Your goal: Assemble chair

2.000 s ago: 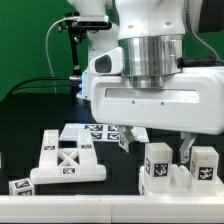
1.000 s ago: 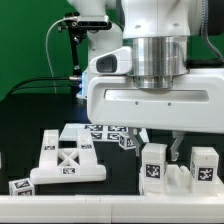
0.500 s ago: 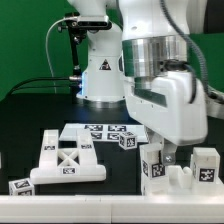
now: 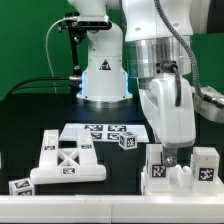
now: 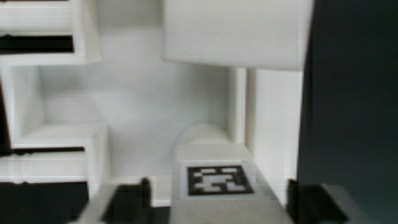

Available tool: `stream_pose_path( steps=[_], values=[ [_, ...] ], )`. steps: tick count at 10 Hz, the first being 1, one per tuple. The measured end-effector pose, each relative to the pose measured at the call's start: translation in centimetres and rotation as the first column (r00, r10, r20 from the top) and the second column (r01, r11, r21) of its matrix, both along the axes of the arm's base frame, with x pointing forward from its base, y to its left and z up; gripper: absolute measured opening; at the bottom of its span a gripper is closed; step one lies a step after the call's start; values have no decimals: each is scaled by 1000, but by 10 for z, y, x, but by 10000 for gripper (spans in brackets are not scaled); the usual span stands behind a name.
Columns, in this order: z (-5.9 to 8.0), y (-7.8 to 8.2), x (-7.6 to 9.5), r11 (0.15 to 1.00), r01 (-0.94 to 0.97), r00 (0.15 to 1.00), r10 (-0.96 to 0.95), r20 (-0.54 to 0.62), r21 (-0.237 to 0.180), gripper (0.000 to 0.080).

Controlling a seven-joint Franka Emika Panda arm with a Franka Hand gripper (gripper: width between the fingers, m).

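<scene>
Black tabletop point(image 4: 30, 110), green backdrop point(image 4: 30, 40). At lower right of the exterior view the chunky white plastic chair body point(image 4: 185, 178) has 2 upright posts point(image 4: 155, 165); the gripper point(image 4: 172, 152) hangs over 1, jaws closed on it. White cross-braced panel point(image 4: 65, 160) at lower left lies loose: much joining is left, I judge

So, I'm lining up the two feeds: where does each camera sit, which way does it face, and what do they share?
Exterior view: off the arm, low, facing across the table at the chair pieces; the arm and gripper show.
Wrist view: on the wrist, looking down between the fingers at a tagged piece.
Shared: seemingly that tagged piece.
</scene>
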State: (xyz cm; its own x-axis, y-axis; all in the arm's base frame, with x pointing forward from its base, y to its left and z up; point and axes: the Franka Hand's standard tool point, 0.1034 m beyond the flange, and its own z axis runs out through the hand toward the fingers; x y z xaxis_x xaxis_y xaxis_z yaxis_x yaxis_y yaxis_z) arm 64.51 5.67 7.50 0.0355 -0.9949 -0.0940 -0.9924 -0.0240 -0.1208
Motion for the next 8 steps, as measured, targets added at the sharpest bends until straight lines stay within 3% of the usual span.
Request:
stream_pose_path(
  steps=[1,2,3,5,6,8],
  values=[
    [0,-3,1,984,-176,984,177,25,-30,528],
    [0,-4,1,929,-367,929,369,36,-59,616],
    [0,-5,1,863,-498,864,502,39,-81,616],
    [0,-6,1,809,-579,811,584,38,-99,643],
    [0,-7,1,743,-659,745,666,31,-118,648],
    [3,-13,4,431,-885,440,898,-13,-177,649]
  ],
)
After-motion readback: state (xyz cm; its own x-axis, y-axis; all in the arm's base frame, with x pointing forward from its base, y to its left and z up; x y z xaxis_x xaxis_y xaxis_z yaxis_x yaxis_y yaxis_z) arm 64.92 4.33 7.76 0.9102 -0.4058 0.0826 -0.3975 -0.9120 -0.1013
